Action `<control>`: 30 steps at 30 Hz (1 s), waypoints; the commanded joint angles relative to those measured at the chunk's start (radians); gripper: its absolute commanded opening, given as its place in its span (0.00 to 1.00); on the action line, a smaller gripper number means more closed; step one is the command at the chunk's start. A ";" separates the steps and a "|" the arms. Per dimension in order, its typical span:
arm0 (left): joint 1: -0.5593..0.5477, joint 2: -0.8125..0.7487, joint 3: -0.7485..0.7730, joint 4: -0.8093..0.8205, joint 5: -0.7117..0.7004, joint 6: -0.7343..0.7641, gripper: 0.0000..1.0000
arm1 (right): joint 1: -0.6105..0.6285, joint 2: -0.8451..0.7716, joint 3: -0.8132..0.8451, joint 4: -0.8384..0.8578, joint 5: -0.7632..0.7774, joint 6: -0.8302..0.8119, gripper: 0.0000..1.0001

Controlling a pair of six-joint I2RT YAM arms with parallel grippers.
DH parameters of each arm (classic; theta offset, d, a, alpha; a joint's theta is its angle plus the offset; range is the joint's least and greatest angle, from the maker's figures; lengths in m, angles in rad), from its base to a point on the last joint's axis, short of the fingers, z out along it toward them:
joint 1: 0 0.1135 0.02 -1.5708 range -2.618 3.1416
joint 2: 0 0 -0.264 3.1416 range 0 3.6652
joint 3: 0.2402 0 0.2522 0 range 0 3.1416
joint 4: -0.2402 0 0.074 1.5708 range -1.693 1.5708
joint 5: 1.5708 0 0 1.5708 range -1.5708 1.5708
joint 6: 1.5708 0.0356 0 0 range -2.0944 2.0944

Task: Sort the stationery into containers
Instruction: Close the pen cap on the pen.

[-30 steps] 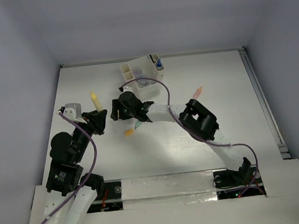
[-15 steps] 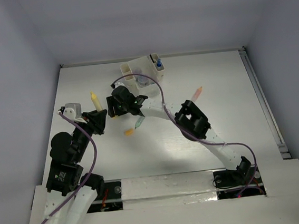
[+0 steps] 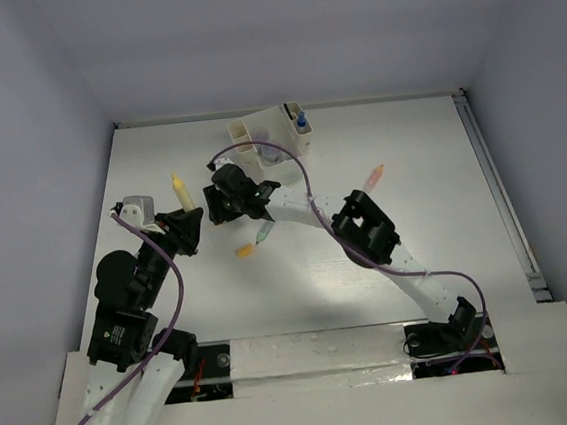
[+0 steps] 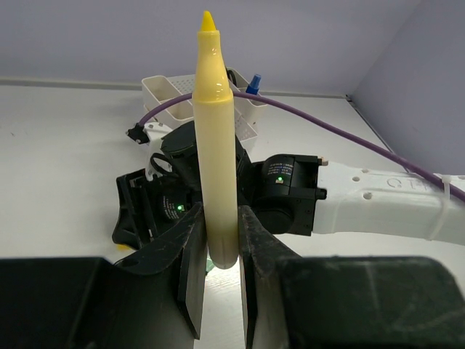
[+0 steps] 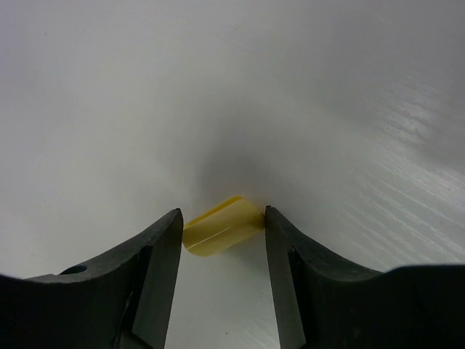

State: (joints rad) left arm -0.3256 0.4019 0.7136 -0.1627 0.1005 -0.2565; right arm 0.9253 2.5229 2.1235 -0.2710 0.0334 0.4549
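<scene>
My left gripper [image 3: 187, 228] is shut on a pale yellow marker [image 3: 177, 191], held upright in the left wrist view [image 4: 216, 138] between my gripper's jaws [image 4: 221, 243]. My right gripper [image 3: 218, 205] reaches across to the left. It is open and low over the table, with a small yellow eraser-like block [image 5: 221, 226] lying between its fingertips [image 5: 221, 240]. The cream-white organizer [image 3: 256, 133] stands at the back with the blue-capped bottle [image 3: 301, 122] in it. A light green marker [image 3: 263, 237] and an orange piece [image 3: 244, 249] lie on the table near my right wrist.
A pink-orange marker [image 3: 373, 177] lies on the table to the right. My right arm [image 3: 366, 230] stretches diagonally across the middle, with a purple cable looping over it. The organizer [image 4: 174, 91] shows behind my right gripper in the left wrist view.
My right gripper has moved only a little, down around the yellow block. My left arm and its marker have not moved.
</scene>
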 commanded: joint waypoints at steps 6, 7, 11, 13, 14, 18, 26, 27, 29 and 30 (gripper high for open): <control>-0.004 0.009 0.017 0.042 0.008 -0.009 0.00 | 0.010 -0.068 -0.095 -0.100 0.040 -0.215 0.46; -0.004 0.009 0.015 0.042 0.008 -0.009 0.00 | 0.010 -0.085 -0.118 -0.087 0.051 -0.234 0.46; -0.004 0.012 0.017 0.042 0.010 -0.009 0.00 | 0.010 -0.182 -0.297 -0.013 0.040 -0.283 0.45; -0.004 0.014 0.017 0.041 0.011 -0.009 0.00 | 0.010 -0.236 -0.361 0.041 0.020 -0.304 0.46; -0.004 0.015 0.017 0.043 0.018 -0.009 0.00 | 0.010 -0.248 -0.384 0.050 0.023 -0.320 0.50; -0.004 0.023 0.007 0.074 0.115 -0.004 0.00 | 0.010 -0.277 -0.441 0.064 0.028 -0.337 0.67; -0.004 0.049 -0.009 0.195 0.482 -0.004 0.00 | -0.009 -0.345 -0.502 0.113 -0.026 -0.242 0.78; -0.004 0.051 -0.011 0.203 0.508 -0.006 0.00 | -0.009 -0.349 -0.504 0.113 -0.026 -0.228 0.78; -0.004 0.048 -0.014 0.238 0.596 -0.012 0.00 | -0.009 -0.363 -0.516 0.113 -0.055 -0.185 0.85; -0.004 0.040 -0.022 0.252 0.617 -0.021 0.00 | -0.009 -0.375 -0.517 0.110 -0.056 -0.174 0.86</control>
State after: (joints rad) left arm -0.3256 0.4477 0.7055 -0.0334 0.5453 -0.2638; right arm 0.9222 2.2105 1.6249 -0.1696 0.0154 0.2150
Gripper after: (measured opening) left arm 0.156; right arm 0.847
